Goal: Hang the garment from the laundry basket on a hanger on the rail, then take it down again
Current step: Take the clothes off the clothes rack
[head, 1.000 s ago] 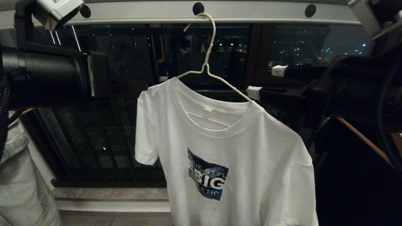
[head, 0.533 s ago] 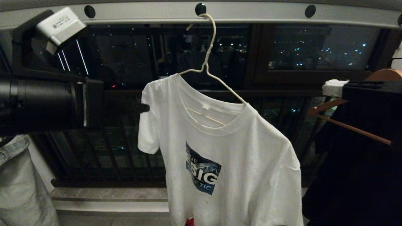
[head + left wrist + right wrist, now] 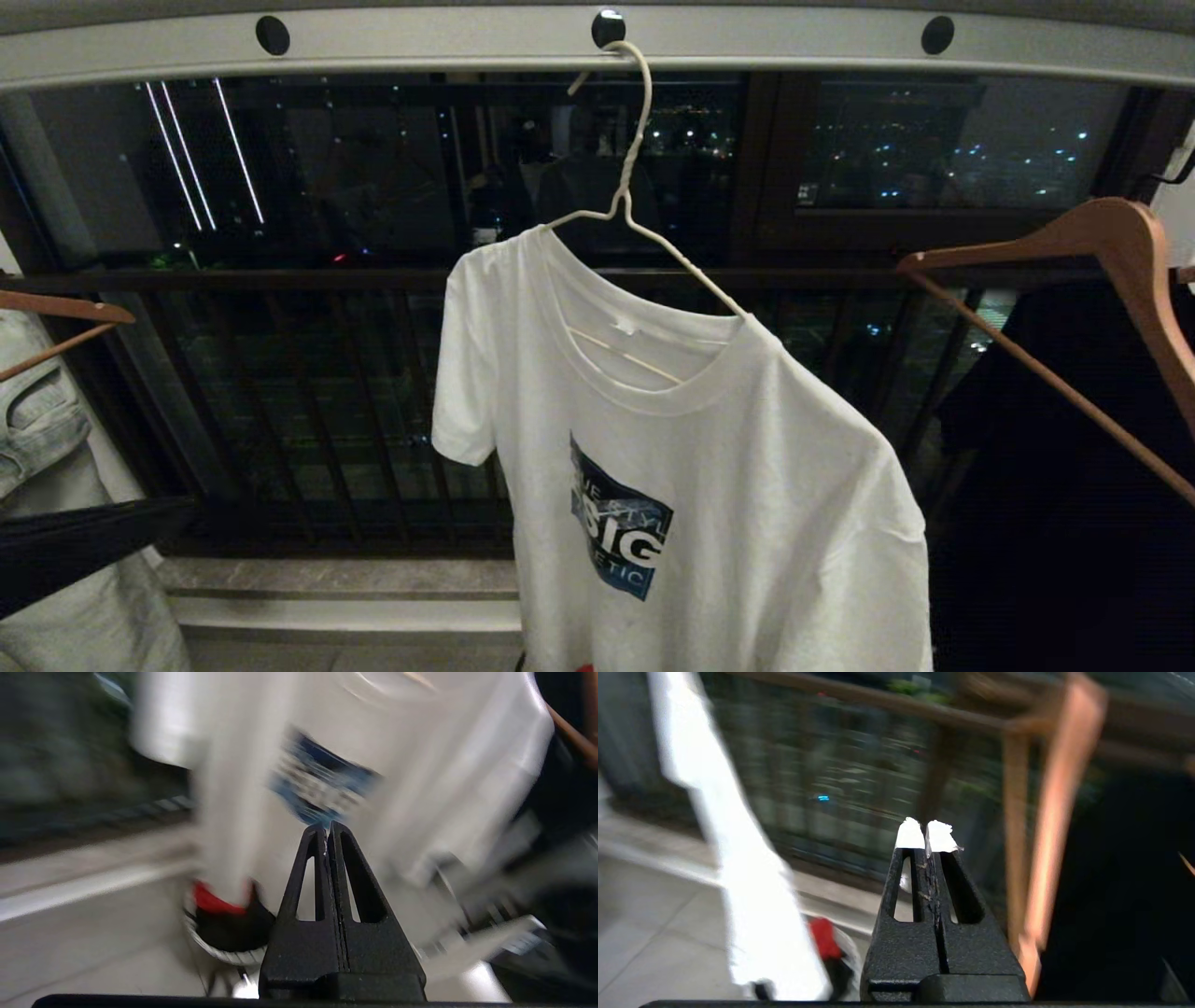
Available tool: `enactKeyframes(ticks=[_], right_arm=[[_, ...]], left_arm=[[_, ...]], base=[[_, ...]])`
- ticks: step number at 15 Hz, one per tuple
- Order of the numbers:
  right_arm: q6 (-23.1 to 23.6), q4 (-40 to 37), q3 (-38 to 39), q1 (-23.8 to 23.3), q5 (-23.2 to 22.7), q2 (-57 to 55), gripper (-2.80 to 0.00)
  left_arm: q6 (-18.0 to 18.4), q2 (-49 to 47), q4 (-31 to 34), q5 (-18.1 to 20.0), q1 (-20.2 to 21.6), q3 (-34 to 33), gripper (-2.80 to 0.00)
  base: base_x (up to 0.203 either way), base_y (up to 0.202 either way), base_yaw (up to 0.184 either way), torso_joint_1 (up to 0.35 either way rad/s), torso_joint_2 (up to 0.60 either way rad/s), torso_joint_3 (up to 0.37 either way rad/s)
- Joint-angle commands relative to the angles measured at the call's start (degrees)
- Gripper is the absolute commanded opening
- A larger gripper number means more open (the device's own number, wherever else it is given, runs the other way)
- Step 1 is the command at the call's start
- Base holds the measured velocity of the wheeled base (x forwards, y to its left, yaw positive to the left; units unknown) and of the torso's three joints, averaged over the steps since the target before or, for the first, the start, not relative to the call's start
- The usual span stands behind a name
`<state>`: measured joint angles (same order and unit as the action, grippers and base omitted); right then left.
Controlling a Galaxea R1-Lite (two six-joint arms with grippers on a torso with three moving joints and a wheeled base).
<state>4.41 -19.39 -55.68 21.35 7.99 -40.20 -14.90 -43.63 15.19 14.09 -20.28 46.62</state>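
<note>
Black left end effector (image 3: 327, 828) closed, empty, before the garment (image 3: 420, 765), right end effector (image 3: 927, 830) closed, empty.

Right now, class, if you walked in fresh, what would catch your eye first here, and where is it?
The white T-shirt with its blue chest graphic hangs centre on a thin white wire hanger, hooked into a hole in the pale grey rail overhead. A brown wooden hanger holding dark clothing sits to its right, before night-time city lights.
</note>
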Motion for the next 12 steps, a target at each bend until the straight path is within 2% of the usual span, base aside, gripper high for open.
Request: enactKeyframes(ticks=[1, 3, 5, 7, 9, 12], right_arm=[[-0.7, -4.3, 1.7, -6.6, 0.8, 11.9, -2.8], [-0.3, -8.9, 2.1, -12.5, 1.5, 18.2, -2.8], [0.4, -14.3, 2.3, -18.9, 1.7, 21.9, -2.8], [0.7, -15.6, 5.1, -20.3, 1.4, 25.2, -2.8], [1.2, -15.6, 10.1, -20.4, 1.1, 29.3, -2.8], [2.6, -13.4, 23.9, -20.5, -2.6, 37.1, -2.8]], left_arm=[[-0.3, 12.1, 0.2, 0.3, 6.7, -3.0, -2.8], [-0.9, 21.1, 1.5, 0.6, 12.8, -4.6, -2.8], [-1.1, 27.1, 5.4, 0.6, 15.7, -7.2, -2.8], [0.1, 31.0, 6.5, 0.6, 18.1, -12.1, -2.8], [5.2, 35.6, 6.6, 0.5, 19.4, -17.4, -2.8], [14.5, 42.6, 5.9, 0.3, 19.9, -26.4, -2.8]], base=[[0.0, 0.0, 0.0, 0.0, 0.0, 0.0], [0.0, 0.0, 0.0, 0.0, 0.0, 0.0], [0.0, 0.0, 0.0, 0.0, 0.0, 0.0], [0.0, 0.0, 0.0, 0.0, 0.0, 0.0], [0.0, 0.0, 0.0, 0.0, 0.0, 0.0], [0.0, 0.0, 0.0, 0.0, 0.0, 0.0]])
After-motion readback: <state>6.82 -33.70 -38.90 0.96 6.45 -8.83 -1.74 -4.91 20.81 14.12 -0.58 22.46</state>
